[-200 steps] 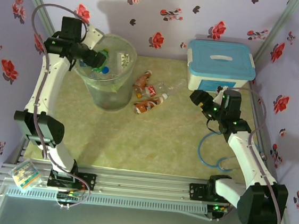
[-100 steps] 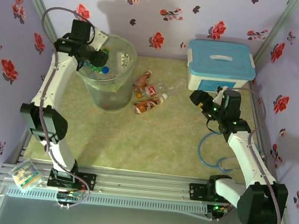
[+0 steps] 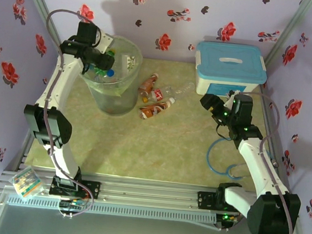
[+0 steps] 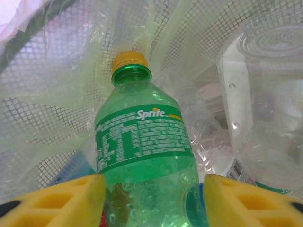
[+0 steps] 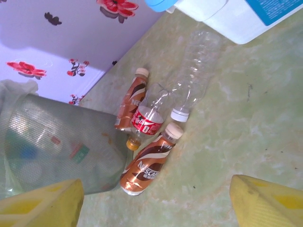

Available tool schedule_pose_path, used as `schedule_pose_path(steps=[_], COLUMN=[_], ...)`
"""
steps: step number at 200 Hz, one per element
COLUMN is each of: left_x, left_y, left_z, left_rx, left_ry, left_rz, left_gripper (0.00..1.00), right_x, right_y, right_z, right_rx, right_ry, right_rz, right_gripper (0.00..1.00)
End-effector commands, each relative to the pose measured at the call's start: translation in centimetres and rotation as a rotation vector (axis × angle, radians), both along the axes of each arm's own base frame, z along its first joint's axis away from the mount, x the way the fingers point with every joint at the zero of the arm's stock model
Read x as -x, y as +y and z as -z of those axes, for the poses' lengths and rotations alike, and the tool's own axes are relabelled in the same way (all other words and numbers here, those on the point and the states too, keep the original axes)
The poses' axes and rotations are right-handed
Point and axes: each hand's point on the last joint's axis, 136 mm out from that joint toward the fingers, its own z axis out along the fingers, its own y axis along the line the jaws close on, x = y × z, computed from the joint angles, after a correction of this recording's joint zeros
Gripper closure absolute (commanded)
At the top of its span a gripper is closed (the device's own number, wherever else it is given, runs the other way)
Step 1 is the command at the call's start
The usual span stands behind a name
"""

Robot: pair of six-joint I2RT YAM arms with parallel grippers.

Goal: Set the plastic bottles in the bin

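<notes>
Top view: round translucent grey-green bin lined with a clear bag (image 3: 120, 97) stands at 10 o'clock on the table. White rectangular box with light-blue lid (image 3: 228, 66) sits at 1 o'clock.

Left gripper (image 3: 102, 61) reaches over the bin's rim from 9 o'clock. In its wrist view the green plastic soda bottle with a yellow cap (image 4: 144, 142) stands cap-up between the yellow fingers (image 4: 61, 198), low inside the bin with bag and mesh wall behind it. The fingers sit right against its sides. Cannot tell whether they clamp it or have let it go.

Other clear bottles lie in the bin at 3 o'clock of the green one, including a large clear one (image 4: 265, 99). So a good share looks done.

Left on the table, a cluster just at 3 o'clock of the bin:
- orange-brown coffee bottle with cream cap (image 5: 147, 163)
- second orange-brown bottle (image 5: 130, 97)
- clear bottle with red label (image 5: 148, 117)
- long clear bottle with white cap (image 5: 193, 71)

Right gripper (image 3: 207, 103) hangs at 3 o'clock of that cluster, near but apart. Its jaws are spread wide and hold nothing.

Judgement: past halfway; four bottles to go once the green one is dropped.
</notes>
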Motion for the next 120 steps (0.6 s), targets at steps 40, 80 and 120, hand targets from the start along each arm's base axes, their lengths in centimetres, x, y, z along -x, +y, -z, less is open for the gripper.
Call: schedule_pose_path(steps=[40,80,120], left_x=[2.6,5.9,11.0], left_y=[-1.0,-2.5,-6.1], left_z=[-9.1,-12.6,-15.6], left_rx=[0.017,-0.043,-0.151], left_ry=[-0.199,-0.272,-0.308], left_rz=[0.014,0.034,0.080], left_gripper=[0.23,0.14,0.06], right_x=[-1.3,-1.8,-1.6], right_y=[0.2,0.3,-0.2], right_z=[0.8,1.3,1.7], right_rx=[0.059,0.114,0.164], right_ry=[0.016,0.031,0.037], right_rz=[0.081,0.112,0.130], right_gripper=[0.20,0.18,0.15])
